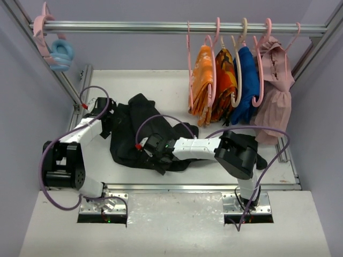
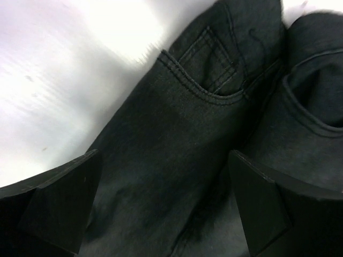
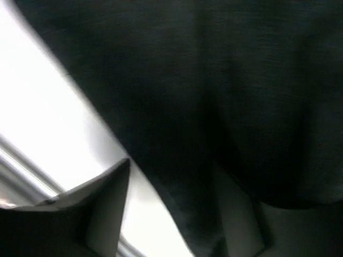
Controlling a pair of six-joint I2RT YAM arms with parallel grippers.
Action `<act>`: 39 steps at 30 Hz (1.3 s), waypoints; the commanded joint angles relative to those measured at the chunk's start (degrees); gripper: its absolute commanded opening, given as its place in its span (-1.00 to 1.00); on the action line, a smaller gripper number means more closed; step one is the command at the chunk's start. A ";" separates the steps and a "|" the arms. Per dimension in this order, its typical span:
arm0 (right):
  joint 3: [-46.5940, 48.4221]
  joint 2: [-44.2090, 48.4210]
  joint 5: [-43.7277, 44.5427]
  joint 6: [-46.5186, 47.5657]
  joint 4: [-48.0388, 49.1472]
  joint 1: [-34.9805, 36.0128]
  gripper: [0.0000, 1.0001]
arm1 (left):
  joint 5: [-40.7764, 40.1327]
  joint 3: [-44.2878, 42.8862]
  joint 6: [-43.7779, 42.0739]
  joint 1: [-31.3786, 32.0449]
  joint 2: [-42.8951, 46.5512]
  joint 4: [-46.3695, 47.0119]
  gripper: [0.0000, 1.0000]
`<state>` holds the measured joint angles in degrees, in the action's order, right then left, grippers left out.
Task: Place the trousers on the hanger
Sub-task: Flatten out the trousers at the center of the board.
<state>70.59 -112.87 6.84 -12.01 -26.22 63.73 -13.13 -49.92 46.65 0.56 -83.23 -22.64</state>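
Observation:
The black trousers (image 1: 140,124) lie crumpled on the white table, a pocket (image 2: 211,61) showing in the left wrist view. My left gripper (image 1: 106,114) is at their left edge, open wide, its fingers (image 2: 64,198) straddling the fabric (image 2: 166,160) just above it. My right gripper (image 1: 148,146) rests low on the trousers' near side, open, with the fabric's edge (image 3: 177,176) running between its fingers (image 3: 104,203). A thin pale pink hanger (image 1: 261,75) hangs by its hook on the rail at the back right; I see nothing on it.
The metal rail (image 1: 134,25) spans the back. On it hang orange patterned cloths (image 1: 211,85), a blue garment (image 1: 246,80), a pink garment (image 1: 276,91) and, far left, a pale blue ring (image 1: 60,53). Frame posts (image 1: 69,85) flank the table (image 1: 161,88).

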 commanded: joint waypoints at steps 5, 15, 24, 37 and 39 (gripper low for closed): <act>-12.33 8.46 1.39 -0.39 -2.53 -3.30 -1.00 | 6.81 0.73 -2.43 -0.56 -9.23 10.94 0.74; -25.06 41.35 2.85 -5.02 -15.80 -8.62 -1.00 | 8.93 0.69 -2.26 1.76 -11.60 14.36 -0.56; -23.36 47.29 6.14 -6.09 -26.78 -11.12 -0.63 | 2.98 8.19 2.74 6.07 -4.17 14.40 0.11; -23.57 52.76 6.34 -6.66 -26.82 -11.17 -0.09 | 4.55 -4.99 0.64 6.44 -21.33 14.28 -0.07; -23.57 53.20 6.49 -6.49 -26.82 -11.13 -0.01 | 4.47 -3.94 1.09 6.78 -21.66 15.53 -0.33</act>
<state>45.61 -61.15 12.18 -18.00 -53.03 52.88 -10.37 -54.91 47.15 6.74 -102.13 -7.66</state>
